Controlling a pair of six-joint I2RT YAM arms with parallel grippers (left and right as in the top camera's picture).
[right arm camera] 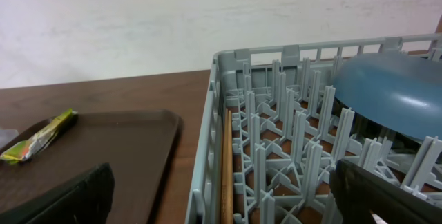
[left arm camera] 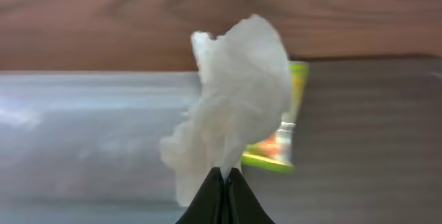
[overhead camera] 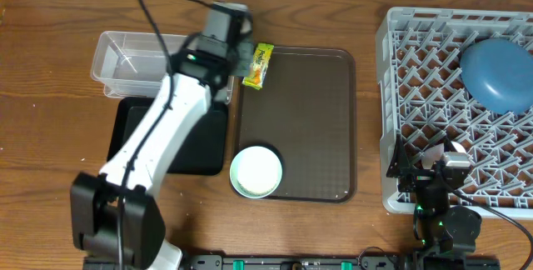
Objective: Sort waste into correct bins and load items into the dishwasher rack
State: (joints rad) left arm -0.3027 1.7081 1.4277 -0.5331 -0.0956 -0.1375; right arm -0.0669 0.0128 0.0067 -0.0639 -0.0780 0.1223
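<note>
My left gripper [left arm camera: 226, 175] is shut on the crumpled white tissue [left arm camera: 242, 92] and holds it up over the right end of the clear tub [left arm camera: 83, 134]. In the overhead view this gripper [overhead camera: 231, 47] is between the clear tub [overhead camera: 125, 57] and the yellow-green snack wrapper [overhead camera: 259, 64], which lies on the brown tray's far left corner. The wrapper [left arm camera: 286, 137] shows behind the tissue. My right gripper [right arm camera: 221, 207] is open and empty above the grey dishwasher rack's [right arm camera: 214, 113] left wall. A large blue bowl [overhead camera: 500, 74] lies upside down in the rack [overhead camera: 391, 112]. A wooden chopstick [right arm camera: 226, 175] lies inside the rack.
The black tray [overhead camera: 133, 128] sits in front of the clear tub, partly under my left arm. The brown serving tray [overhead camera: 308, 112] lies mid-table with a pale green-white bowl [overhead camera: 256, 171] at its near left corner. My right gripper [overhead camera: 429, 166] hovers at the rack's near left corner.
</note>
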